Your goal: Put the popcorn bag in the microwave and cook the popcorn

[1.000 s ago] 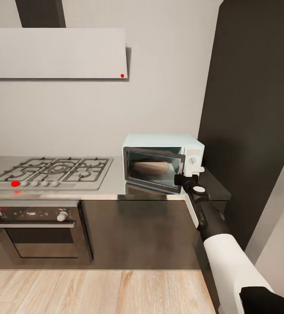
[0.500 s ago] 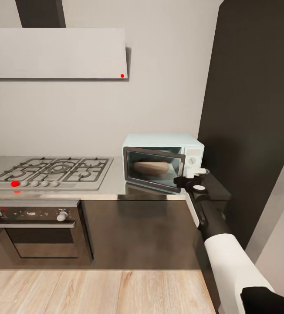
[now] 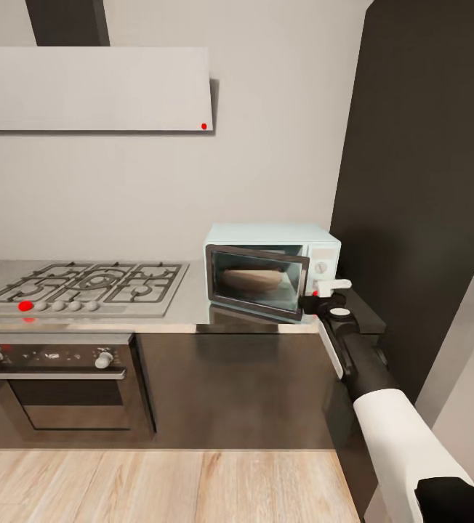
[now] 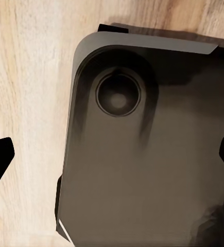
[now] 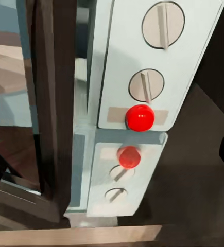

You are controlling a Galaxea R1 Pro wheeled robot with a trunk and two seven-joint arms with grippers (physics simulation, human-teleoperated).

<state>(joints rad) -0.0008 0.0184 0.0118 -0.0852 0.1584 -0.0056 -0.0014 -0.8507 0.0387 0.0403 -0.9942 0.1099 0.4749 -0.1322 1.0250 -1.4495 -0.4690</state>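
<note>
your right arm (image 3: 382,407) reaches up from the lower right of the head view, white sleeve then black forearm, and ends at the right gripper (image 3: 333,289) just in front of the microwave's control panel (image 3: 323,267). from the head view you cannot tell how far its jaws are parted; in the right wrist view dark finger edges sit at the two sides of the picture with nothing between them but the panel, so the jaws look spread and hold nothing. that wrist view shows the panel close up: two round knobs, one (image 5: 162,24) above the other (image 5: 146,85), and a red button (image 5: 140,117), all mirrored in the shiny countertop (image 5: 142,206). the microwave (image 3: 273,269) stands at the right end of the countertop (image 3: 193,309), next to the tall dark cabinet (image 3: 426,189), its black-framed door (image 3: 255,283) swung partly open. through the glass you can see the popcorn bag (image 3: 251,279), a tan rounded shape lying inside the cavity. to the left along the same worktop is the gas hob (image 3: 84,285), with the oven (image 3: 59,378) beneath it and the extractor hood (image 3: 91,87) on the wall above. your left gripper (image 4: 112,159) shows dark finger tips at both sides of the left wrist view, wide apart and empty, over the robot's dark base (image 4: 148,149) and the wooden floor (image 4: 24,77).
</note>
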